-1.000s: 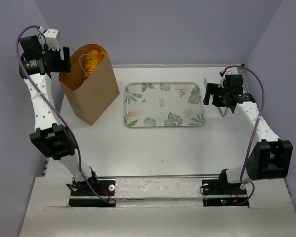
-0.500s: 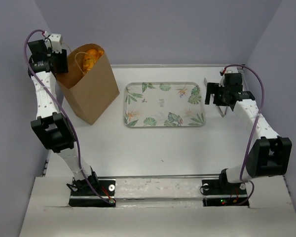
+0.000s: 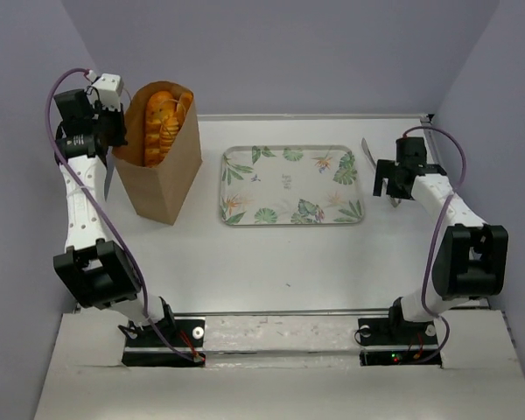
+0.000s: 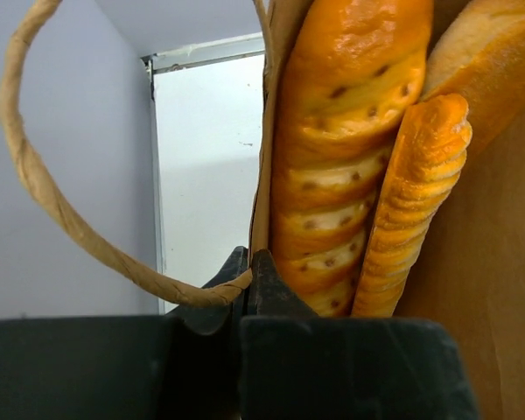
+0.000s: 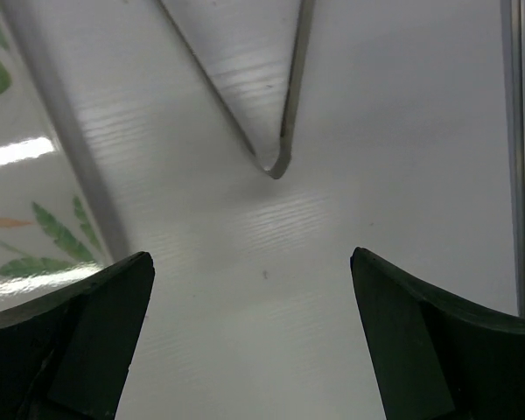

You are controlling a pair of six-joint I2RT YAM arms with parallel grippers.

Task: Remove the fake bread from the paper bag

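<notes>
The brown paper bag [image 3: 164, 179] stands upright at the back left of the table. Long glossy golden-orange loaves of fake bread [image 3: 160, 121] show inside it through its open top. My left gripper [image 3: 114, 133] is at the bag's left rim, and in the left wrist view it [image 4: 249, 269] is shut on the bag's edge [image 4: 262, 175] where the twisted handle [image 4: 44, 192] joins. Two scored loaves [image 4: 341, 157] lie just inside, to the right of that edge. My right gripper [image 3: 389, 182] hangs open over the white table at the far right, nothing between its fingers [image 5: 254, 262].
A leaf-patterned rectangular tray [image 3: 289, 188] lies in the middle of the table, and its corner [image 5: 17, 149] shows in the right wrist view. Thin V-shaped metal tongs [image 5: 296, 87] lie on the table just ahead of the right gripper. Purple walls close in both sides.
The left gripper has shut on the bag's rim by the handle, and the bag now stands more upright. The right arm has drawn back toward the right wall, its gripper still open.
</notes>
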